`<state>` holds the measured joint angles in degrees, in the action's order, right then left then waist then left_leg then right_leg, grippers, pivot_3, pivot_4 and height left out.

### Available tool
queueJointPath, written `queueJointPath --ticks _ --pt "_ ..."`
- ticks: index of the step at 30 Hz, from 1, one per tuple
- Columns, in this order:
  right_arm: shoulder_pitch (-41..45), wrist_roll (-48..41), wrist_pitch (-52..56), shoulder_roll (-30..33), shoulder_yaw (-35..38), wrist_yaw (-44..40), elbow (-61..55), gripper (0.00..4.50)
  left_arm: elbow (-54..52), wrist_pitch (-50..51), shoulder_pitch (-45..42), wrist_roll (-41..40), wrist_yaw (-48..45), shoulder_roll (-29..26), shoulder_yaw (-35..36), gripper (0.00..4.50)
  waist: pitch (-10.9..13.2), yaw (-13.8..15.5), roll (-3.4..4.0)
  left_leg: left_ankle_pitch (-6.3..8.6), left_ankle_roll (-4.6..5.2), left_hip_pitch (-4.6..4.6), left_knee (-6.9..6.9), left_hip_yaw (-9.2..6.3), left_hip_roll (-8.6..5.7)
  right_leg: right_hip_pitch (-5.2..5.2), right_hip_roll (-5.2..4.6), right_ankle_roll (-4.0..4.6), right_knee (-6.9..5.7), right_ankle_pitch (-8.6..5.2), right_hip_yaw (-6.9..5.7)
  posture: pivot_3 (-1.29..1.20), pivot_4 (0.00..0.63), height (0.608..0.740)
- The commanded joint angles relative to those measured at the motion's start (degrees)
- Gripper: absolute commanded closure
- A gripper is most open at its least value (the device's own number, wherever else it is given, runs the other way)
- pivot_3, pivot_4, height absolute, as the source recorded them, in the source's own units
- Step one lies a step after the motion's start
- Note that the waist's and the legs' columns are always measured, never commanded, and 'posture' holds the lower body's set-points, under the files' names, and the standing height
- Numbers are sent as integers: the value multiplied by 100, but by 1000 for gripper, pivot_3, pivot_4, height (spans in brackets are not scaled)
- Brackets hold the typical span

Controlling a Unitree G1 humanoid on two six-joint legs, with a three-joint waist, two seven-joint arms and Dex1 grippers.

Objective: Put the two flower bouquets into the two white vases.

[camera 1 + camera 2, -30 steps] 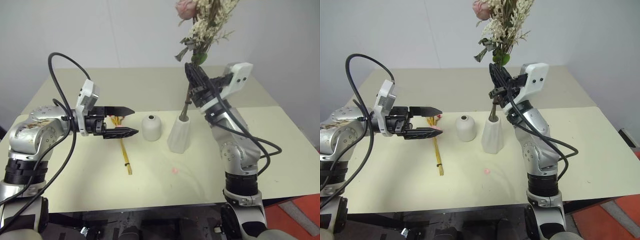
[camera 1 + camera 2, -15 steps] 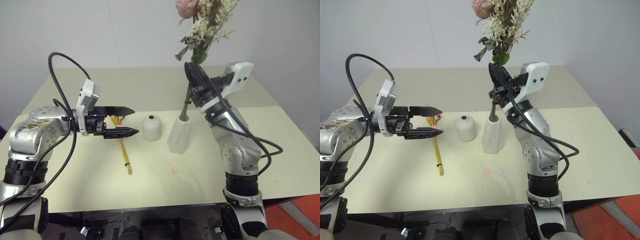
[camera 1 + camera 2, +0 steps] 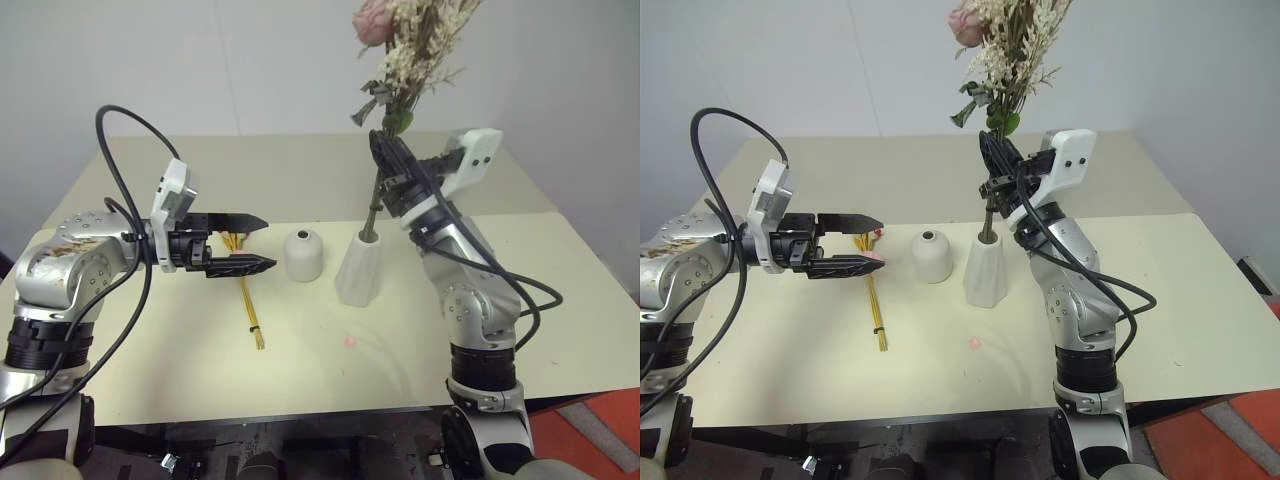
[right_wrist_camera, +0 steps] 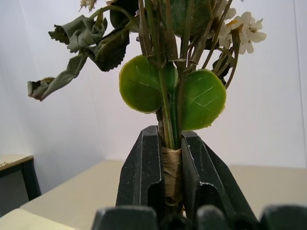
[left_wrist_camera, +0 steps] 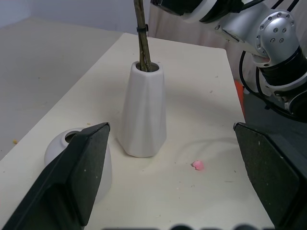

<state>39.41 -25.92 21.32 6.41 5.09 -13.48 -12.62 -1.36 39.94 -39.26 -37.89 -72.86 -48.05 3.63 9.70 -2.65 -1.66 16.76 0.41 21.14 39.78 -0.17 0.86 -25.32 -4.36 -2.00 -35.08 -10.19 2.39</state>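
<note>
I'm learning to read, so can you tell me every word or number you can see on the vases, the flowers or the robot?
There are none to read. The tall vase, the short vase, the bushy bouquet and the table are all plain, with no words, numbers or signs.

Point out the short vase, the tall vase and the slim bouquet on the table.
Short vase (image 3: 303, 257), left eye view, on its rounded body.
Tall vase (image 3: 358, 272), left eye view, mid-wall.
Slim bouquet (image 3: 249, 305), left eye view, on its yellow stems.

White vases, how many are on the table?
2. The short round vase stands mid-table; the taller vase stands beside it, toward the robot's right, with the bushy bouquet's stems in its mouth.
</note>
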Motion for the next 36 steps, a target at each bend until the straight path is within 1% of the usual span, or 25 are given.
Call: queueJointPath --ticks 1,14,30,31,32,34,36 --pt "-29 40 -255 -17 35 -41 -82 4269 -92 -49 -31 -22 27 -108 205 0 0 -1 0 0 0 0 0 0 0 0 0 0 0 0 0 0 150 740" --pt "-429 307 -447 -59 -163 -137 -123 4269 -122 -58 40 -23 74 -140 225 0 0 -3 0 0 0 1 -1 0 0 -1 0 0 0 0 1 0 150 740" --pt "-638 499 -587 -172 -403 -155 -109 4269 -108 -108 26 -2 92 -139 200 0 0 -1 0 0 0 2 -1 0 0 -1 0 0 0 0 0 0 150 740" --pt "-682 493 -600 -180 -410 -167 -112 3549 -119 -99 33 -10 100 -146 214 0 0 -2 0 0 0 2 -1 0 0 -2 0 0 0 0 0 0 150 740" --pt "-714 484 -614 -178 -413 -191 -115 3357 -124 -92 34 -15 108 -150 222 0 0 -1 0 0 0 1 0 0 0 -1 0 0 0 0 0 0 150 740" --pt "-789 479 -639 -162 -425 -232 -164 2624 -129 -72 40 -29 123 -162 244 0 0 1 0 0 0 1 0 0 0 -1 0 0 0 0 0 0 150 740" --pt "-882 484 -658 -128 -436 -258 -259 2062 -131 -53 46 -38 168 -165 275 0 0 3 0 0 0 1 0 0 0 -1 0 0 0 0 0 0 150 740"
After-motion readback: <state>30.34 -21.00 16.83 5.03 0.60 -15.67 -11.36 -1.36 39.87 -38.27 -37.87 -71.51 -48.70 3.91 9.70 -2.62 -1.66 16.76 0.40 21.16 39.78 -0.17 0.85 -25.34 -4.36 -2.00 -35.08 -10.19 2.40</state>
